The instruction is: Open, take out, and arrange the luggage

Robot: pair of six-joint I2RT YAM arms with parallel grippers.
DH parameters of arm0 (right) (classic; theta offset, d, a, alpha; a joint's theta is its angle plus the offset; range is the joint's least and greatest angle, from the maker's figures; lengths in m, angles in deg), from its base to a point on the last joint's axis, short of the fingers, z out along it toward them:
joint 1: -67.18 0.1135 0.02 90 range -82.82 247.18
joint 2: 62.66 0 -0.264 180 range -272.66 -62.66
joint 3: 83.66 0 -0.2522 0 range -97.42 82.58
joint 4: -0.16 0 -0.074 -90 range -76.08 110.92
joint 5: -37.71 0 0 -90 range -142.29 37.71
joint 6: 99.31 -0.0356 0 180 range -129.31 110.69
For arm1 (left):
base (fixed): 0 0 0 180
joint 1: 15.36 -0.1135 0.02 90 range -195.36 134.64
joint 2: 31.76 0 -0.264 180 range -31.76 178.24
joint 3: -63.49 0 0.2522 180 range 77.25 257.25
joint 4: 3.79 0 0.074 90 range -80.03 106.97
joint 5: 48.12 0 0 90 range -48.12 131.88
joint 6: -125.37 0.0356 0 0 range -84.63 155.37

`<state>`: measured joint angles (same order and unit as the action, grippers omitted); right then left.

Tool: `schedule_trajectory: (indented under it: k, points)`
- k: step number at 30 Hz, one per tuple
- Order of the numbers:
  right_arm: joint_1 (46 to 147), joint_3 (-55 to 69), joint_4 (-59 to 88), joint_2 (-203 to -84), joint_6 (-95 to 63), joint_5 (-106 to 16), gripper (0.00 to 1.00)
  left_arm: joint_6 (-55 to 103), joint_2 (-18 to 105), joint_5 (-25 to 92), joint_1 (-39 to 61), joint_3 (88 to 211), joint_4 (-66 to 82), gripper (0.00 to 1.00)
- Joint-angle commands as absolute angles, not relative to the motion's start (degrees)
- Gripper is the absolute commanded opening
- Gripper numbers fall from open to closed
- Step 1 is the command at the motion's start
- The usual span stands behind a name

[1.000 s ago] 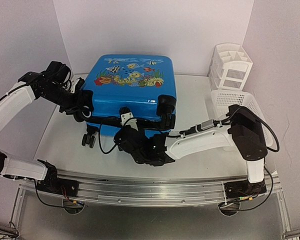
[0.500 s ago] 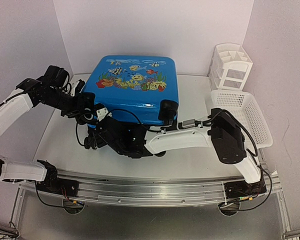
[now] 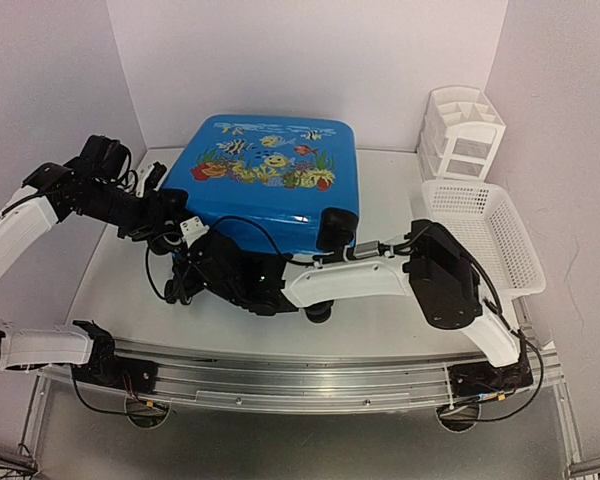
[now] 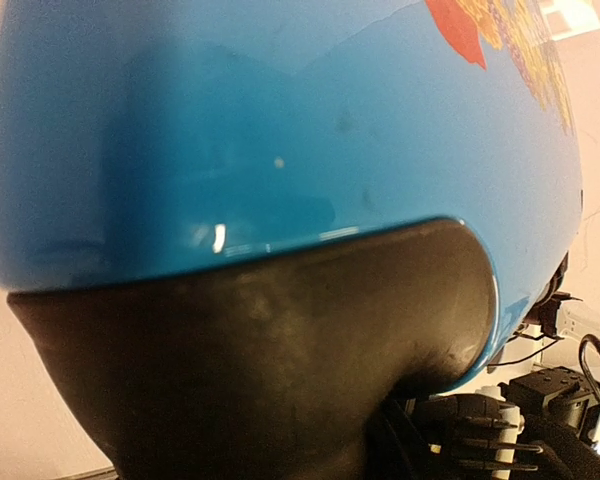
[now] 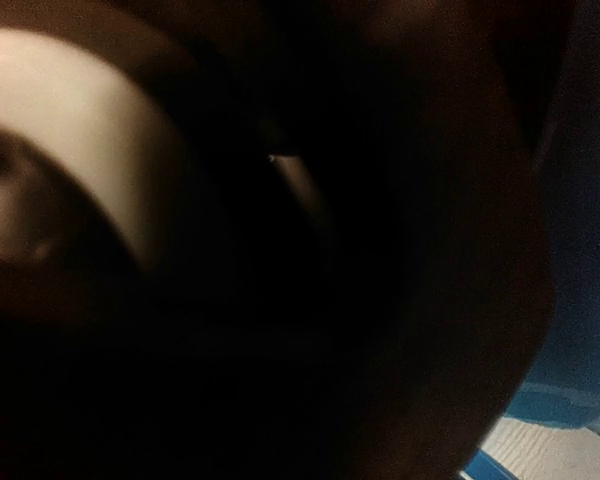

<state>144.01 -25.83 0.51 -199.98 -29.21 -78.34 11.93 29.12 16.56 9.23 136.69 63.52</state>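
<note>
- A large bright blue hard-shell suitcase printed with fish and flowers point(image 3: 270, 185) lies flat at the middle of the white table point(image 3: 120, 290), printed shell facing up and zipped shut, with its black wheel end towards the arms.
- The left gripper point(image 3: 162, 216) is pressed up against the suitcase's near left corner. From above, it cannot be told how wide its jaws stand or whether they hold anything.
- The left wrist camera is filled by the glossy blue shell point(image 4: 280, 130), with a black corner piece point(image 4: 260, 350) curving just below it.
- The right arm reaches across the front of the suitcase from the right, and its gripper point(image 3: 193, 240) is at the same near left corner, just beside the left one. Its jaws are closed tight. What they touch cannot be told, as the right wrist view is almost wholly dark, with only a strip of blue at its right edge.
- A white mesh plastic basket point(image 3: 480, 215) sits to the right of the suitcase, apart from it.
- A white plastic drawer organizer point(image 3: 463, 130) stands behind the basket, in the far right corner.
</note>
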Motion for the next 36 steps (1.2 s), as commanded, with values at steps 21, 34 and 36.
schedule_trajectory:
  k: [21, 34, 36]
  points:
    - [139.9, -12.7, -10.3, -191.4, -30.9, -81.7, 0.0, 84.5, 36.9, 15.3, 7.8, 164.0, 92.6, 0.99]
    - [139.4, -13.3, -7.2, -191.7, -31.1, -78.8, 0.0, 110.8, 40.0, 28.8, -5.4, 151.8, 66.2, 0.69]
    - [139.4, -13.2, -7.0, -191.6, -31.1, -78.6, 0.0, 112.1, 40.2, 26.4, -5.2, 149.1, 62.7, 0.7]
